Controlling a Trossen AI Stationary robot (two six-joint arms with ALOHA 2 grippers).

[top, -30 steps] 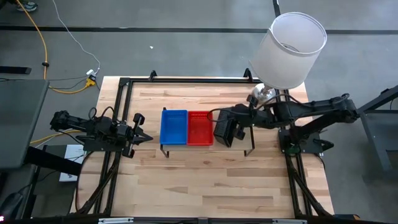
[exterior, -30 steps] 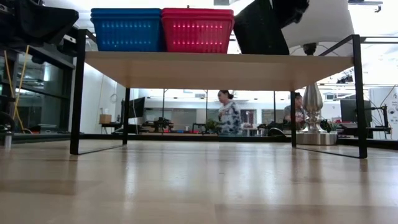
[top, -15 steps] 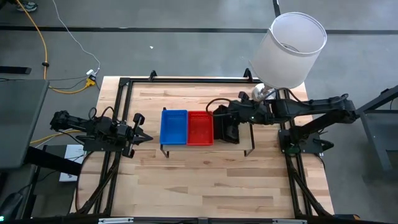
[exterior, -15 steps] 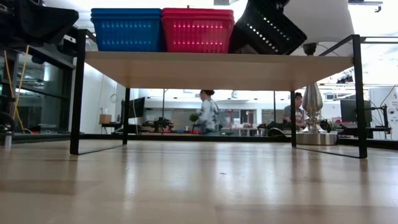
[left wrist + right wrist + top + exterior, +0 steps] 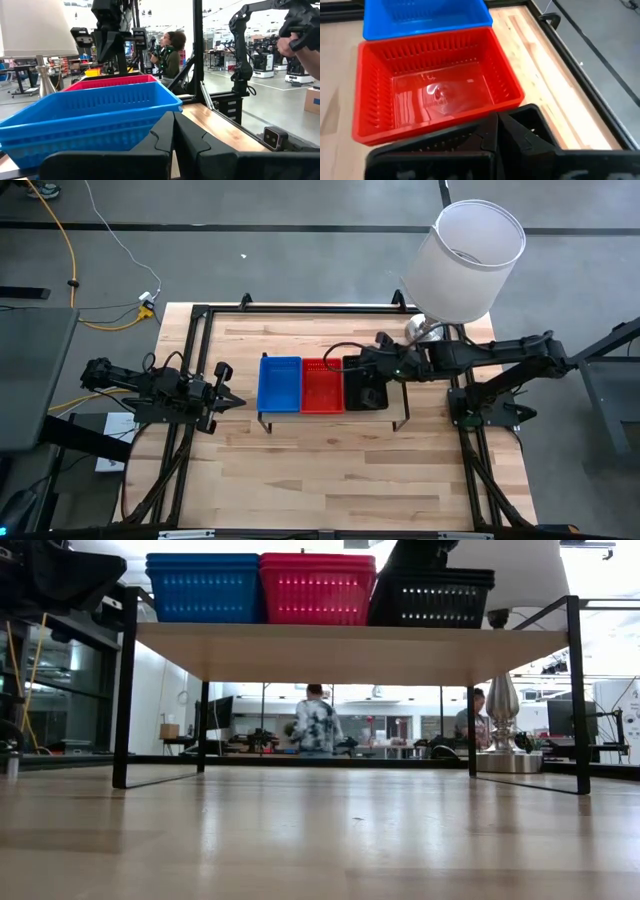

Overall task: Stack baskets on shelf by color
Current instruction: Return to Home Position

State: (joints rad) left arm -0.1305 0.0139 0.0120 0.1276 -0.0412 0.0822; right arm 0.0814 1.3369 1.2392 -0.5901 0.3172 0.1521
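While the black baskets are sitting flat at the right end of the shelf, the right arm is reaching in from the desk's right side, and the right jaws are hanging directly over them, low above the rim. In the right wrist view those jaws are looking pressed together, with no basket wall showing between them.

The relation that is mattering most is straight up and down: the black baskets are lying right beneath the jaws, with their long axis running from the front of the desk to the back, parallel to their neighbours. The red baskets are standing just beside them on the inner side, and the blue baskets are taking the shelf's left end, so the three colours are making one row.

Judging from this, the sorting is looking finished and the right arm is only needing to clear out. It is probably wanting to rise first, then draw back toward its own side, away from the red baskets, so that nothing is dragging the black ones askew.

The left arm is waiting well apart, off the shelf's blue end, with the left jaws pressed together and pointing at the blue baskets.
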